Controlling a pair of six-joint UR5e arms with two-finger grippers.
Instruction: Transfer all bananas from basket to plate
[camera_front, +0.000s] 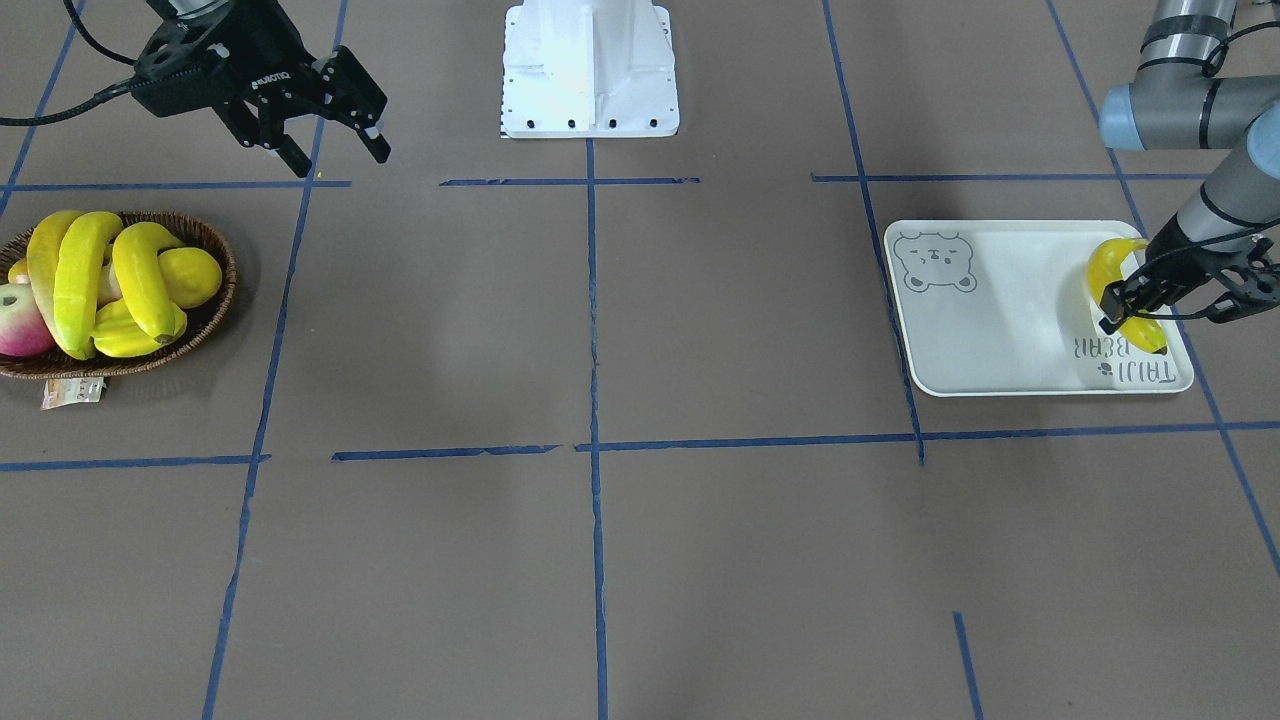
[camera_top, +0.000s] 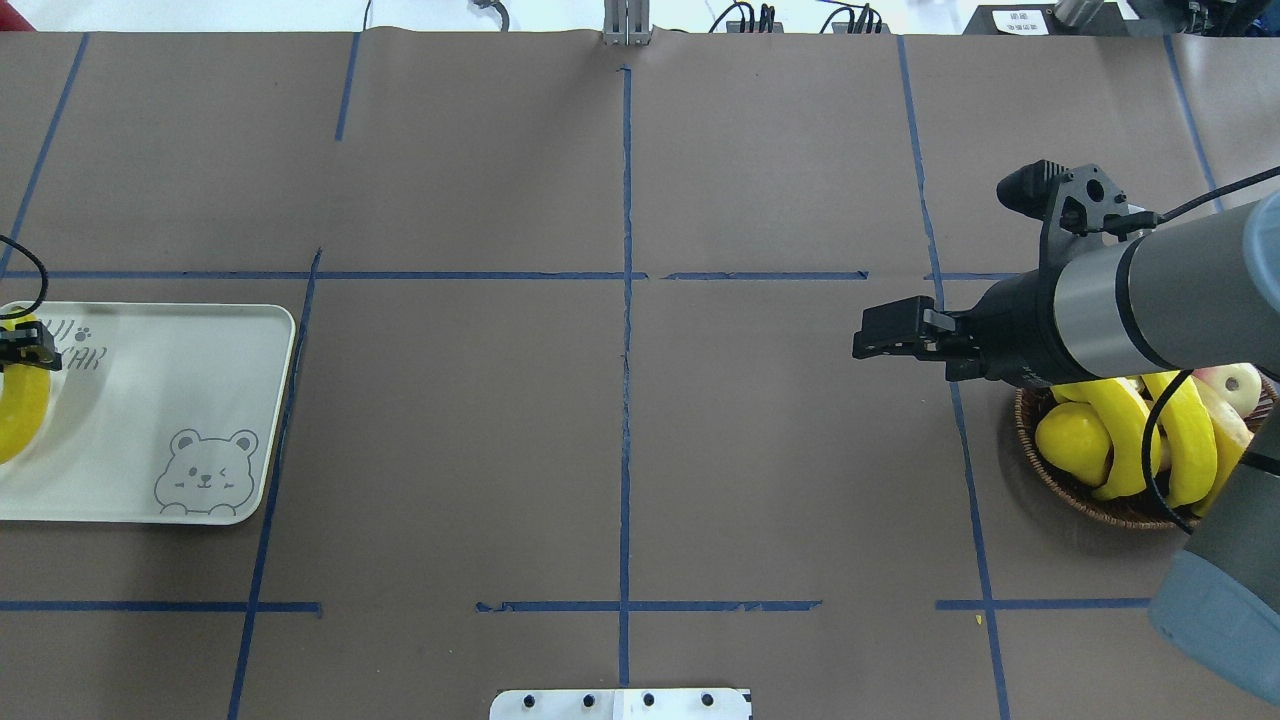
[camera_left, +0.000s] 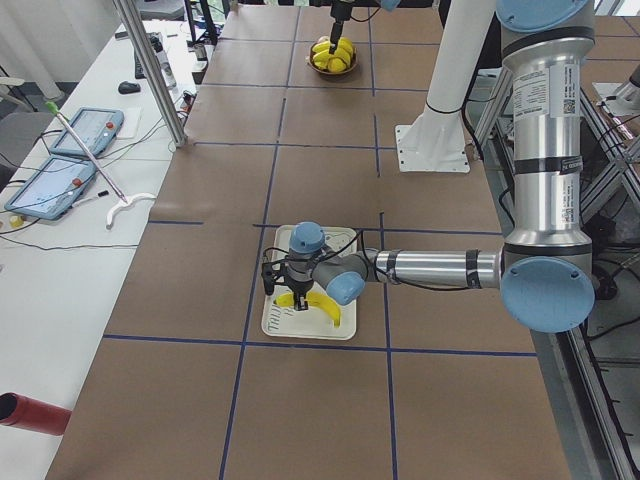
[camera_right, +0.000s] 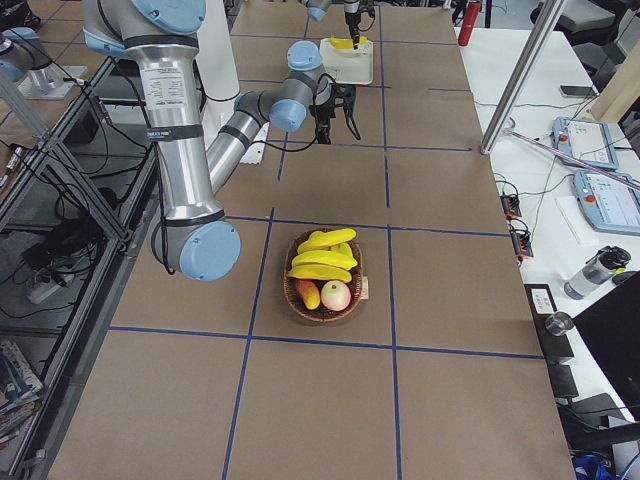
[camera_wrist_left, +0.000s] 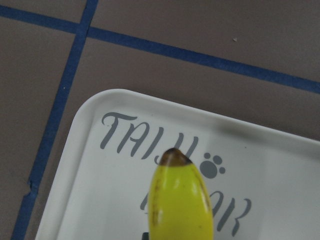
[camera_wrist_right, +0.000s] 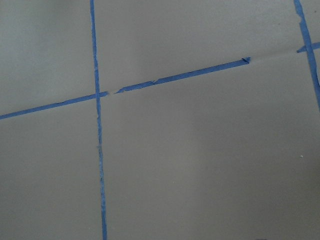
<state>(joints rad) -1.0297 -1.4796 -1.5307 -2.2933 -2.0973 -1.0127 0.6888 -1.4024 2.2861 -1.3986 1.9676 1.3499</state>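
The right gripper (camera_front: 338, 152) hangs over the table with its two fingers spread apart and nothing in them. Seen from above, the basket (camera_top: 1045, 480) sits near it, at about 4 o'clock. Three bananas (camera_front: 85, 280) lie side by side in the basket, on top of the other fruit. From above, they run long-ways from about 12 o'clock to 6 o'clock. So I think the fingers should come down across one banana, one finger at 9 o'clock and one at 3 o'clock.

The right arm is much nearer to the basket. The left gripper (camera_front: 1135, 310) is well apart, at the plate (camera_front: 1000, 340) by the table's 9 o'clock edge. A fourth banana (camera_front: 1105, 265) is between its fingers, at the plate's corner with the letters. I cannot tell if the fingers squeeze it or are loose.
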